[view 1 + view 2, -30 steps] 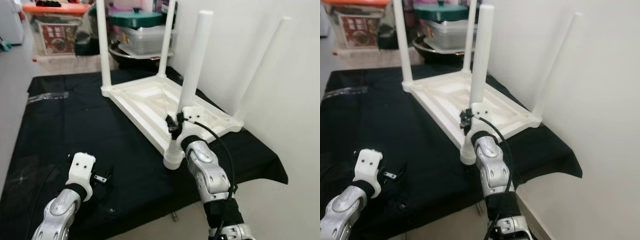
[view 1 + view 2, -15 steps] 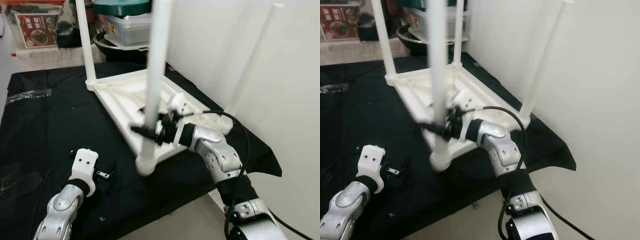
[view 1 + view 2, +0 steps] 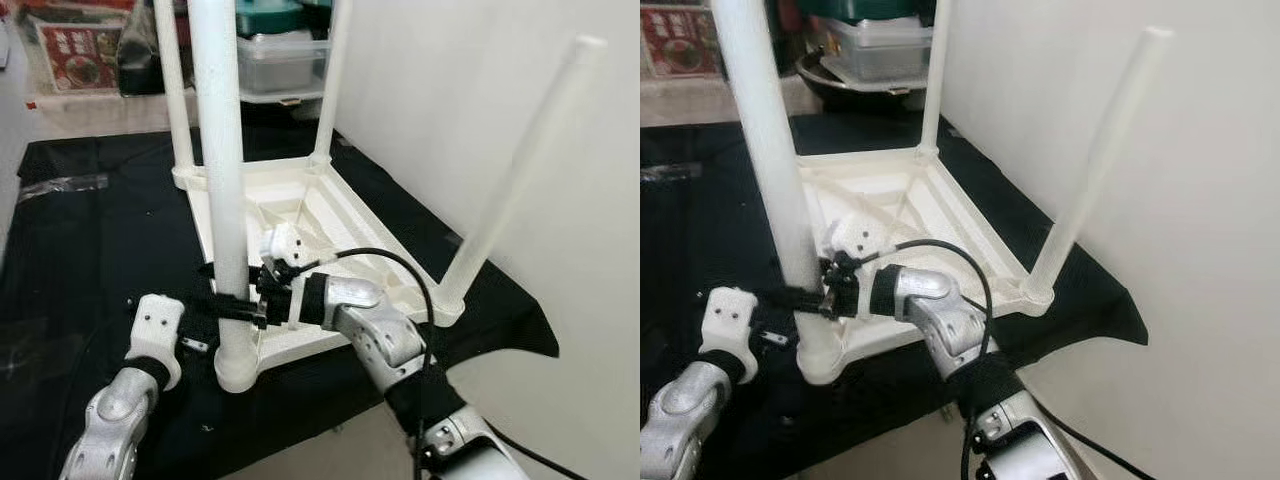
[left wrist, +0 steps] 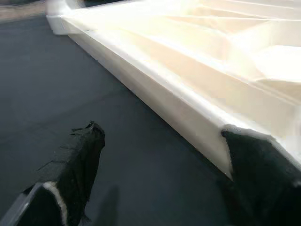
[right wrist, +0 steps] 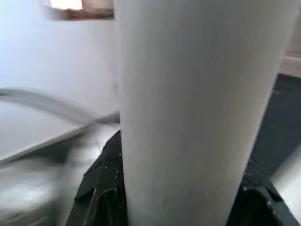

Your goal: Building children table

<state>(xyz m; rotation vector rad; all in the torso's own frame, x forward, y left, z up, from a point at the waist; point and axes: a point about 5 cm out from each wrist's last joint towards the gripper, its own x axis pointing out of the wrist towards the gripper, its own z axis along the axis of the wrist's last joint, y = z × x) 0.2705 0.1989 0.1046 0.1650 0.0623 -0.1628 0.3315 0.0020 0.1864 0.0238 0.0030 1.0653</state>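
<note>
Black cloth (image 3: 90,240) covers a low platform beside a plain white wall (image 3: 470,90) on the right; far back sit storage boxes (image 3: 275,60), incl. a clear plastic one w/ grey lid.

On the cloth lies the white plastic table (image 3: 320,215), upside down, its ribbed moulded underside facing up. Four smooth round legs stand up from the corners; the far-right-side one (image 3: 520,170) is by the wall.

Right gripper (image 3: 245,310) reaches across to the near-left leg (image 3: 220,180), low down just above its socket, fingers either side of the tube and pinching it. Silver arm w/ a black cable looping over it.

Left gripper (image 3: 190,330) sits low over the cloth just left of that leg's base, white wrist block behind it.

Left wrist view adds what the head views lack: the table's straight side rail (image 4: 155,94) close up, glossy cream plastic, w/ two black cloth-wrapped fingers (image 4: 77,160) spread apart, one right at the rail's edge.

Right wrist view: the leg as a matte white cylinder (image 5: 193,113) close up, dark fingers (image 5: 101,188) flanking it; blurred.
</note>
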